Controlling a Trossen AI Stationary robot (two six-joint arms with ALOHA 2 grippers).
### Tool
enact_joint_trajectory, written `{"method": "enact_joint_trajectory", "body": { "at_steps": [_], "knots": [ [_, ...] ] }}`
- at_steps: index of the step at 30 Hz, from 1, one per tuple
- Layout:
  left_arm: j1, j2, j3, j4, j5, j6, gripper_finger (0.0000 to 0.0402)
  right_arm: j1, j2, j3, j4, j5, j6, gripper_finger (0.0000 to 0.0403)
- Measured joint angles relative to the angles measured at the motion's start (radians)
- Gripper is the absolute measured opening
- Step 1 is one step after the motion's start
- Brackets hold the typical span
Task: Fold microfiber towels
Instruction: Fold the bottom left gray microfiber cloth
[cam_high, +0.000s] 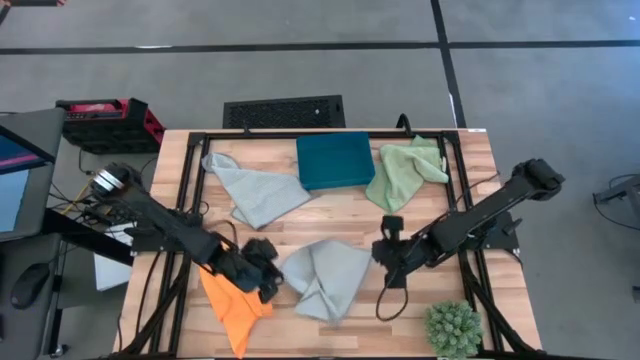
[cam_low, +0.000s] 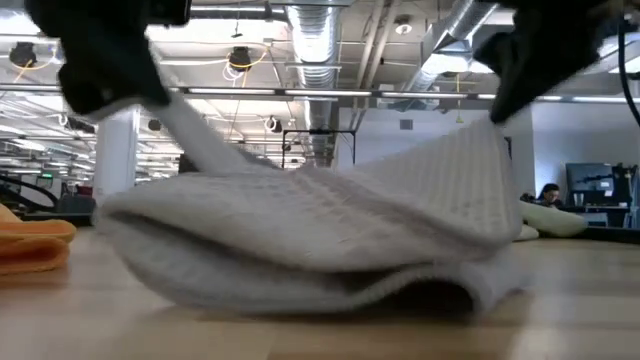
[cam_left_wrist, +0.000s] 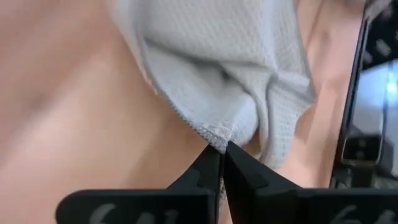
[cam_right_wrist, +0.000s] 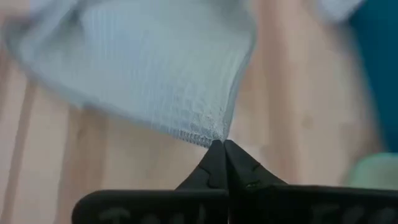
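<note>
Taking the dark teal box (cam_high: 335, 160) at the back middle of the bench (cam_high: 470, 300) as landmark: the orange towel (cam_high: 232, 305) lies far forward and left of it, at the front edge. Just beside that, the left hand (cam_high: 268, 283) is clenched on the left corner of a pale blue-grey towel (cam_high: 330, 275), which sits humped directly in front of the box. The right hand (cam_high: 384, 250) pinches that towel's right corner. A second blue-grey towel (cam_high: 255, 190) lies just left of the box, the light green towel (cam_high: 405, 172) just right of it. A spiky plant ball (cam_high: 453, 328) sits forward right.
</note>
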Motion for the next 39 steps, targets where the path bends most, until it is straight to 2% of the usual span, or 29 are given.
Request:
{"method": "enact_joint_trajectory", "body": {
  "at_steps": [7, 16, 21, 30, 35, 39],
  "knots": [
    [0.063, -0.233, 0.000, -0.102, -0.145, 0.158, 0.0000, -0.046, -0.121, 0.067, -0.064, 0.153, -0.044, 0.0001],
    [0.218, -0.353, 0.020, -0.145, -0.218, 0.481, 0.0000, -0.169, -0.156, 0.142, -0.069, 0.337, -0.164, 0.0001],
    [0.322, -0.356, 0.156, -0.256, -0.254, 0.661, 0.0000, -0.260, -0.155, 0.183, -0.075, 0.420, -0.234, 0.0001],
    [0.461, -0.269, 0.465, -0.401, -0.258, 0.998, 0.0000, -0.356, -0.155, 0.289, 0.015, 0.461, -0.461, 0.0001],
    [0.481, -0.217, 0.591, -0.423, -0.253, 1.167, 0.0000, -0.344, -0.155, 0.334, 0.059, 0.476, -0.551, 0.0001],
    [0.442, -0.191, 0.646, -0.490, -0.214, 1.205, 0.0000, -0.286, -0.155, 0.345, 0.018, 0.475, -0.553, 0.0001]
  ]
}}
